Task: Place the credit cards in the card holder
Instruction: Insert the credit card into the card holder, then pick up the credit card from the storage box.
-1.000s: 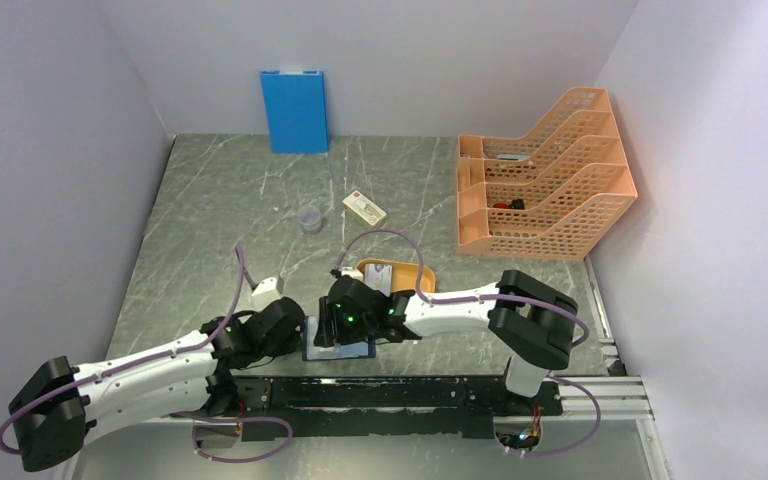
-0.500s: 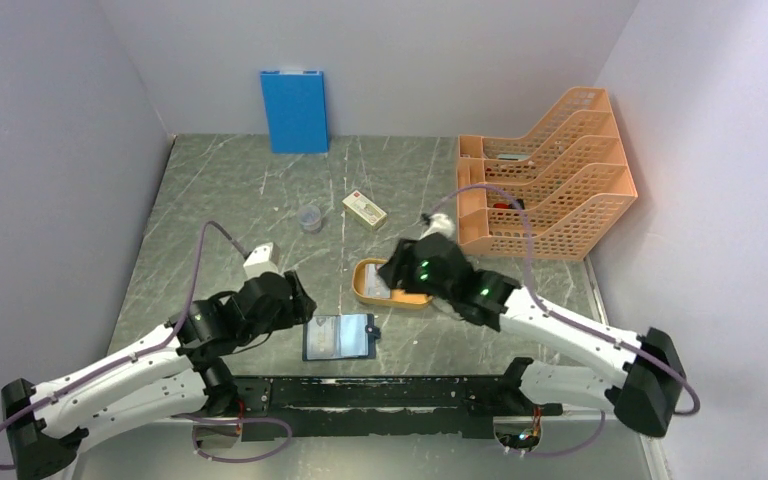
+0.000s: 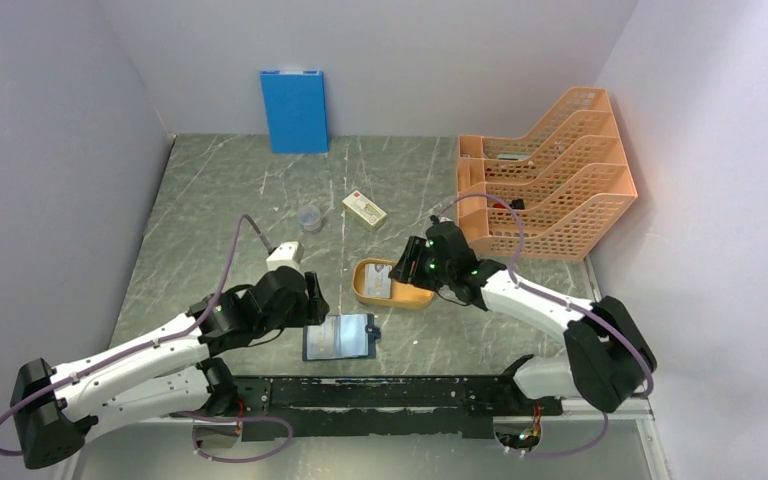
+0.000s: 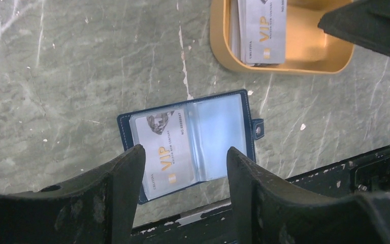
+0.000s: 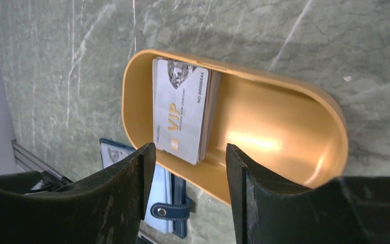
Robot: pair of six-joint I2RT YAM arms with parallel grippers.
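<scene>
The card holder (image 3: 338, 338) lies open and flat near the table's front edge, with one credit card (image 4: 161, 150) in its left clear pocket. More credit cards (image 5: 180, 114) form a stack at one end of the orange oval tray (image 5: 279, 140). My left gripper (image 4: 185, 155) hovers open above the holder (image 4: 218, 132), touching nothing. My right gripper (image 5: 190, 150) stands open over the tray's near rim, just short of the stack, with nothing between its fingers. From above, the left gripper (image 3: 310, 292) is beside the holder and the right gripper (image 3: 412, 263) over the tray (image 3: 360, 296).
A cream box with a red mark (image 3: 364, 209) and a small clear cup (image 3: 309, 217) sit mid-table. A blue upright folder (image 3: 294, 110) leans on the back wall. An orange mesh file rack (image 3: 540, 190) fills the right rear. A black rail (image 3: 390, 392) runs along the front edge.
Both grippers were at the card holder; the left has opened and drawn back. The right arm swung away to the orange tray, leaving a card in the holder.
</scene>
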